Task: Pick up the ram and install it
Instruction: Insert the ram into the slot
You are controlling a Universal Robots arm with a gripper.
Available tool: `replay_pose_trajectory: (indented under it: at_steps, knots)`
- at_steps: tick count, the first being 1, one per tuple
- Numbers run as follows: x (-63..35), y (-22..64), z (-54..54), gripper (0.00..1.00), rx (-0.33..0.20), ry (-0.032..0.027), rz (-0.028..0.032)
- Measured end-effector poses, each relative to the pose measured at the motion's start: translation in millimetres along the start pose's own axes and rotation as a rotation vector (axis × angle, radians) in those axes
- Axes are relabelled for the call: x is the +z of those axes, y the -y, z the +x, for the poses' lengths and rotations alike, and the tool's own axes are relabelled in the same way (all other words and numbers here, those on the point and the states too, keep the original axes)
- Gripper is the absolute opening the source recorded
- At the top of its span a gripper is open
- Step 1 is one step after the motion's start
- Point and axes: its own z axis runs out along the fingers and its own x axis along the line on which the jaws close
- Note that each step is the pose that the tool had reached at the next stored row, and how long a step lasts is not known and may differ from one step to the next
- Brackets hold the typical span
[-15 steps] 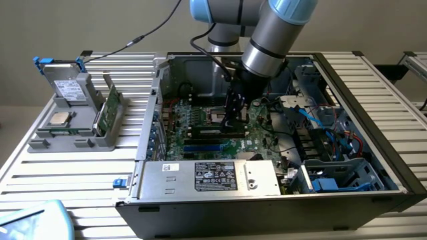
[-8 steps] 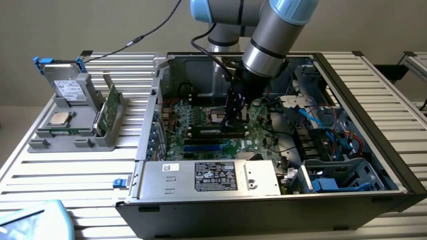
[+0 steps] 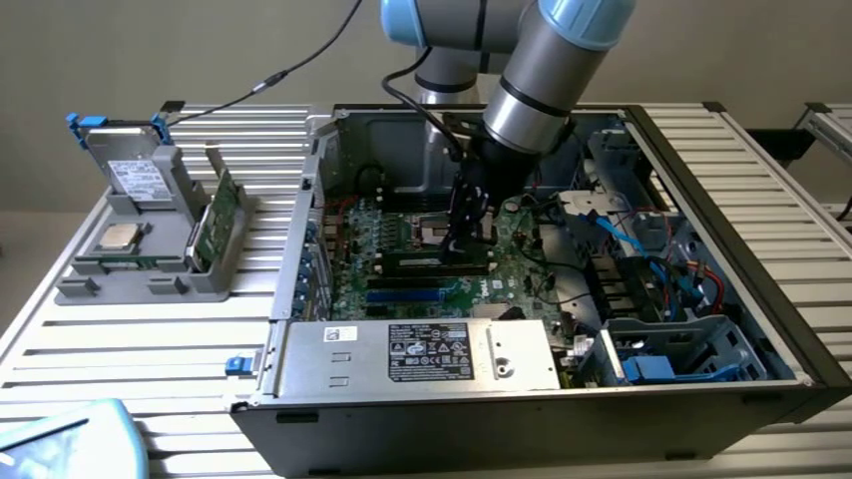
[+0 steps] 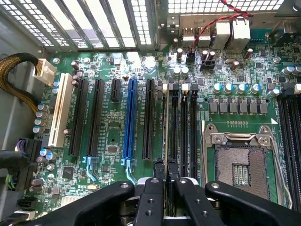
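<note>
My gripper (image 3: 464,242) reaches down into the open computer case (image 3: 745,200), over the black memory slots (image 4: 188,127) of the green motherboard (image 4: 113,141). In the wrist view my gripper (image 4: 165,172) is shut on the ram (image 4: 165,127). The ram shows edge-on as a thin pale-green strip running away from the fingertips (image 4: 159,170). It stands in line with the slot beside the long black expansion slot (image 4: 148,117). In the exterior view a dark stick, the ram (image 3: 421,263), lies along the slots just under the fingers. Whether it is fully seated I cannot tell.
The empty processor socket (image 4: 240,167) lies beside the memory slots. The silver power supply (image 3: 413,354) closes the case's near side, and cables (image 3: 626,239) fill the exterior view's right. Outside, a grey holder (image 3: 147,269) carries a green card (image 3: 219,220) and a silver processor chip (image 3: 120,237).
</note>
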Motion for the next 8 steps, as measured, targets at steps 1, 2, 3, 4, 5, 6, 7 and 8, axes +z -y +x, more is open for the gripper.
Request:
replay_pose_trajectory:
  at_steps: [1, 2, 3, 4, 5, 6, 7, 8]
  knots:
    - [0.2, 0.0, 0.0, 0.14, 0.000, -0.0002, -0.0012]
    - [0.4, 0.1, -0.1, 0.14, 0.000, -0.0001, -0.0025]
    - [0.5, 0.2, 0.0, 0.14, 0.000, -0.0002, -0.0039]
    - [0.7, 0.3, -0.1, 0.14, 0.000, -0.0002, -0.0053]
    - [0.9, 0.3, -0.1, 0.14, -0.001, -0.0003, -0.0067]
    - [1.0, 0.3, -0.1, 0.14, -0.001, -0.0004, -0.0083]
    - [1.0, 0.4, -0.1, 0.14, -0.001, -0.0006, -0.0099]
    - [1.0, 0.4, -0.1, 0.14, -0.001, -0.0004, -0.0116]
